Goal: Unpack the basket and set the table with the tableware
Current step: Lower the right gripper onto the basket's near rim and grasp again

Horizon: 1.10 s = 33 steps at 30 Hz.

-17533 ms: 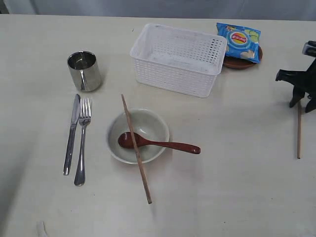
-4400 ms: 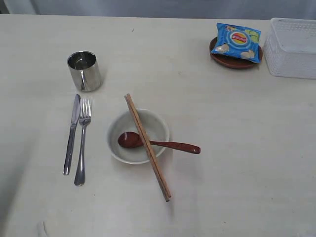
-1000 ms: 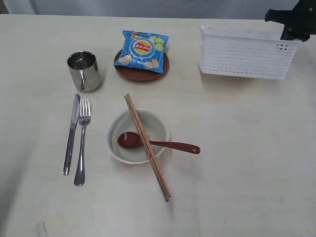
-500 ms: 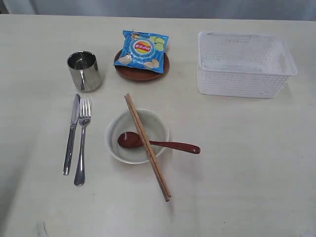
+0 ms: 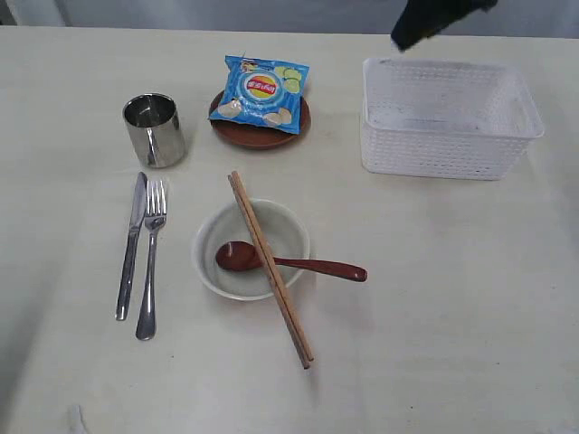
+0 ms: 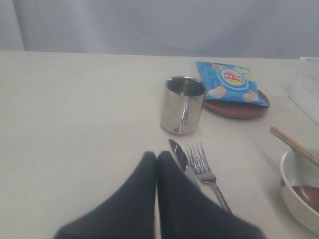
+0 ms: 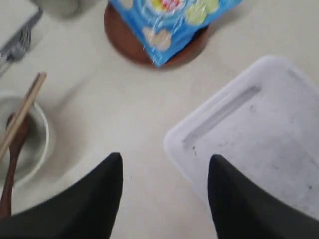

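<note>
Basket [image 5: 443,154] standing on the worktop [image 5: 452,316].
Right jaws spread over its corner; left jaws pressed together, knife [image 6: 178,153] just beyond.

On the table [image 5: 452,316], the knife [image 5: 130,246] and fork [image 5: 150,264] lie side by side at left, the cup [image 5: 154,129] behind them. Right of them the bowl [image 5: 206,271] holds the spoon [image 5: 318,267], with the chopsticks [image 5: 288,312] across it. Behind, the chip bag [image 5: 264,90] lies on the plate [image 5: 258,138], the basket [image 5: 443,154] farther right.

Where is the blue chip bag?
In the exterior view, the chip bag lies on the brown plate, upper middle, between the steel cup at left and the white basket at right.
</note>
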Each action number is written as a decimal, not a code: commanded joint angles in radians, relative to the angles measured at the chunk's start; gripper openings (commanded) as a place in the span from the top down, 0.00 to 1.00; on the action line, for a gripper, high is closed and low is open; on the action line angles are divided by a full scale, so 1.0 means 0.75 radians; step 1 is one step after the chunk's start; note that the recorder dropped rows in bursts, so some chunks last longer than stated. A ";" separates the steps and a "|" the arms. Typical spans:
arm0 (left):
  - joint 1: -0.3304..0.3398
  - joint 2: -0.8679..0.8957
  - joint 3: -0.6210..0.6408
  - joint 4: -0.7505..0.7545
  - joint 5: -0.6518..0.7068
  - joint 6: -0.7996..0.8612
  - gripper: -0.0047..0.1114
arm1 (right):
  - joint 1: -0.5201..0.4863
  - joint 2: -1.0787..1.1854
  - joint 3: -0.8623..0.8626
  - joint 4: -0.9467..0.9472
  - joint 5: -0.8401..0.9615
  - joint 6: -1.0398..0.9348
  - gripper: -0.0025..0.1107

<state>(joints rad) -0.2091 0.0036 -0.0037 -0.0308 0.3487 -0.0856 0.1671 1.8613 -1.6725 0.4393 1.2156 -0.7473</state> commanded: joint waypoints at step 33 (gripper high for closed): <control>-0.006 -0.005 0.005 0.001 -0.003 0.004 0.96 | 0.070 0.047 0.487 -0.513 -0.517 0.092 0.69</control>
<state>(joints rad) -0.2091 0.0036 -0.0037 -0.0308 0.3487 -0.0856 0.2292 1.8772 -1.3108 0.0397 0.8304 -0.6780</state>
